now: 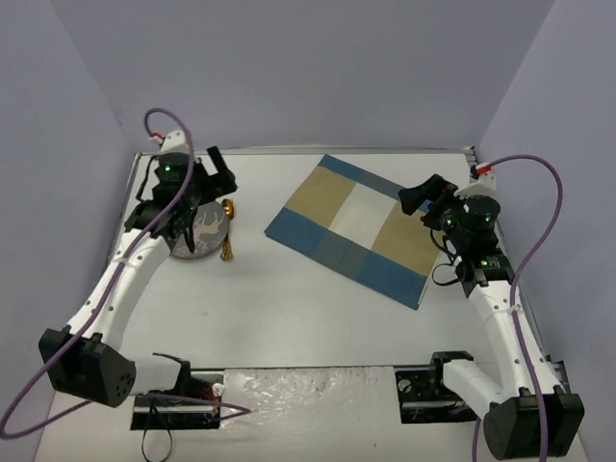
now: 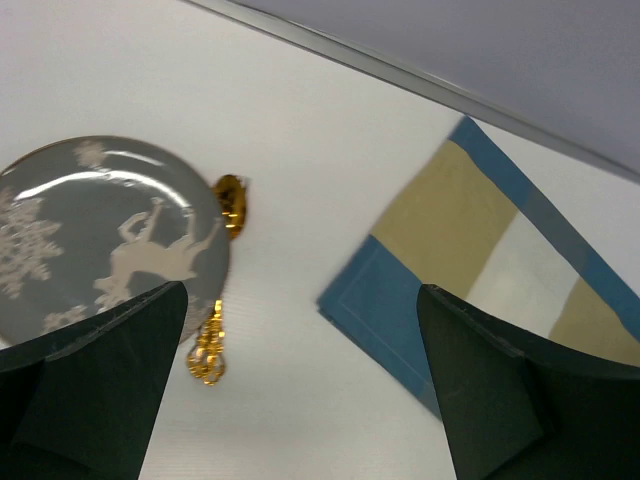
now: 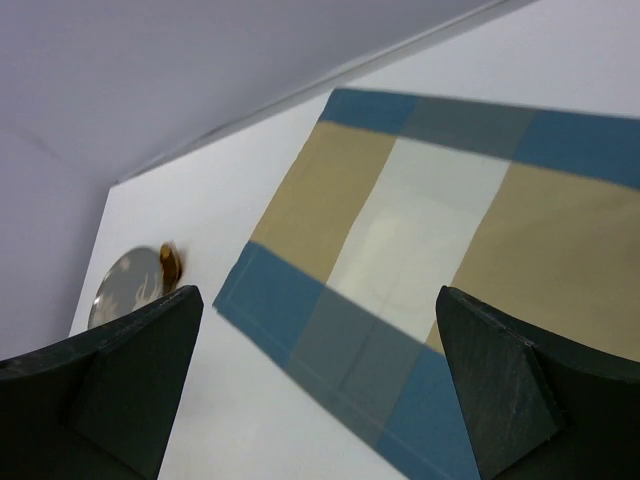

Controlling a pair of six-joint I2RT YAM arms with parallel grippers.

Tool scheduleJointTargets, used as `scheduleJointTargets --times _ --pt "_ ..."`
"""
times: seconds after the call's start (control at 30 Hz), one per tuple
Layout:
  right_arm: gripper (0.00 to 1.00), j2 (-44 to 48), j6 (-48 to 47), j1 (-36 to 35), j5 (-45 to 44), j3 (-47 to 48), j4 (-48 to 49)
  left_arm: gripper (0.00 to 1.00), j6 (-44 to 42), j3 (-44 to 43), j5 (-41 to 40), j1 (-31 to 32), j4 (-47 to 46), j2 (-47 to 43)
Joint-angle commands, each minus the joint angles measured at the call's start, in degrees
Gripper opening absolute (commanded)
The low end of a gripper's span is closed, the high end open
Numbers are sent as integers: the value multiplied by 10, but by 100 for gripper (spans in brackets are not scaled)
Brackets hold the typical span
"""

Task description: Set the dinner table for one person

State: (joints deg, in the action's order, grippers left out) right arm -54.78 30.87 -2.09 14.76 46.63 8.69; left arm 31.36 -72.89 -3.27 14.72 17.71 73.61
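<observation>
The white dinner table (image 1: pixel 289 308) holds a blue, tan and white placemat (image 1: pixel 356 226), lying askew right of centre. A grey plate (image 2: pixel 100 235) with a white reindeer and snowflakes sits at the far left, partly under my left arm in the top view. A gold spoon (image 2: pixel 228 200) lies against its right rim, handle toward the near side. My left gripper (image 2: pixel 300 400) hovers open over bare table between the plate and the placemat (image 2: pixel 470 250), holding nothing. My right gripper (image 3: pixel 320 390) hangs open and empty above the placemat's (image 3: pixel 420 240) near blue edge.
Grey walls close in the table on the left, back and right. A raised rail (image 2: pixel 400 75) runs along the far edge. Both arm bases and a crinkled foil strip (image 1: pixel 308 390) sit at the near edge. Bare tabletop lies between the placemat and the bases.
</observation>
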Motion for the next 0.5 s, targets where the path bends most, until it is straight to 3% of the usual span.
scheduleJointTargets --times 0.0,0.07,0.2,0.3,0.47 --pt "100 12 27 -41 74 -39 89 97 68 149 29 -134 -21 -96" --pt "100 19 38 -58 85 -67 113 97 86 207 70 -198 -61 -126" --pt "100 21 47 -79 99 -85 140 97 117 286 101 -262 -109 -145" --pt "100 26 37 -94 100 -87 137 97 156 324 131 -291 -154 -121" --pt "100 42 16 -109 90 -89 123 94 250 427 199 -376 -323 -68"
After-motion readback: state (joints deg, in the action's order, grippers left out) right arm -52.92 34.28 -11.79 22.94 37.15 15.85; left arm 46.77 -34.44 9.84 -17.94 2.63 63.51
